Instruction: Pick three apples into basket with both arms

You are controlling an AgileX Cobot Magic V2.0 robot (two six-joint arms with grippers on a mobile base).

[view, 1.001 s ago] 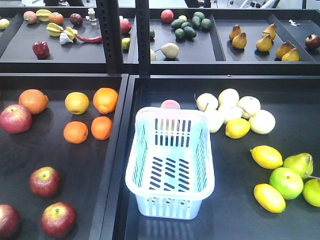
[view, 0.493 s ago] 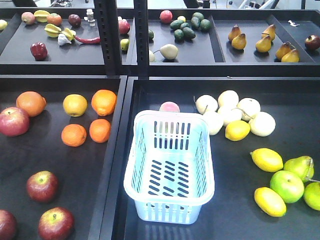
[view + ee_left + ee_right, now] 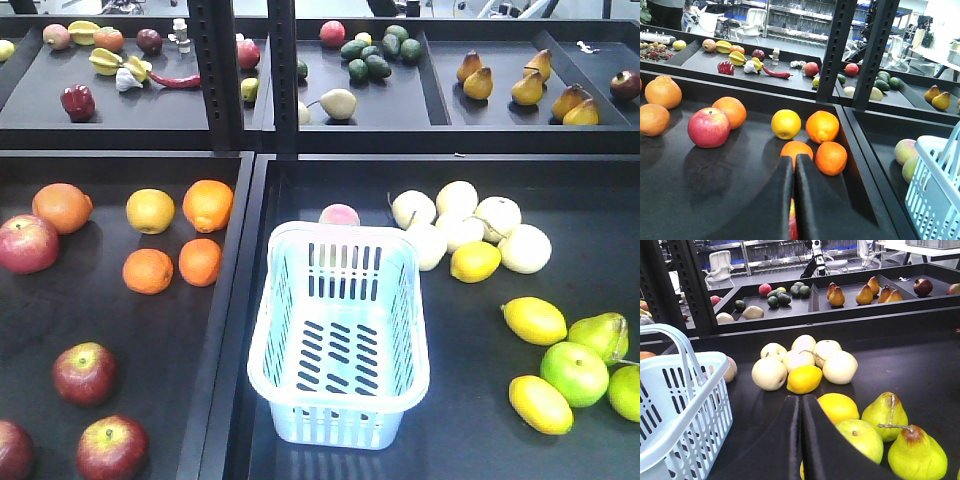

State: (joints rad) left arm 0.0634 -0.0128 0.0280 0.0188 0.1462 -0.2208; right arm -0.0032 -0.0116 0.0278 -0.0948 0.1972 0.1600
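Everything appears slightly lower in view; the empty basket [image 3: 340, 340] sits right of the red apples [image 3: 85, 372], likely central for both the left gripper [image 3: 793, 161] and right gripper [image 3: 801, 401], each closed on nothing.

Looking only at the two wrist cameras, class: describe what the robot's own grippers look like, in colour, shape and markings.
The left gripper shows as two plain matt black fingers, broad at the base and tapering to narrow tips, with smooth surfaces. The right gripper looks the same. No cables, labels or markings show on either.
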